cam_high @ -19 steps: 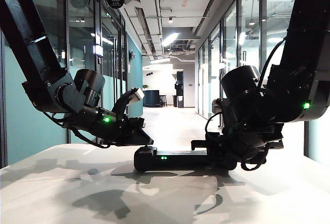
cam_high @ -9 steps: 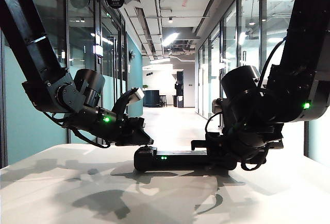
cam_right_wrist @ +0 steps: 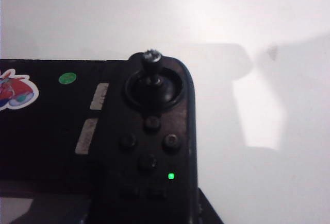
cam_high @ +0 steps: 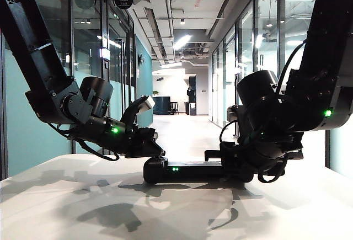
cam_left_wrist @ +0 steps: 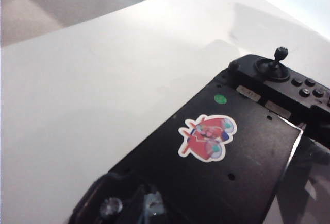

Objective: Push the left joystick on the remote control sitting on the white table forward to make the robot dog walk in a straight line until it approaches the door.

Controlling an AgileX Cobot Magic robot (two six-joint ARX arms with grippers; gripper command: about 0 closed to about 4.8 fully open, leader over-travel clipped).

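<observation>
Black remote control (cam_high: 185, 171) on white table (cam_high: 83, 207), left gripper (cam_high: 157, 153) over one end, right gripper (cam_high: 231, 165) at the other, finger states unclear

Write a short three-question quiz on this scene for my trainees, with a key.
1. True or false: the wide black gamepad-like remote control rests on the plain matte white table.
2. In the exterior view the right end effector is at the remote control's right end. Where is the left end effector? A) at the remote control's left end; B) beside the right end effector; C) raised high above the table.
3. In the left wrist view, what colour is the small round dot beside the cartoon sticker on the remote control?

Key: 1 true; 2 A; 3 green.
</observation>
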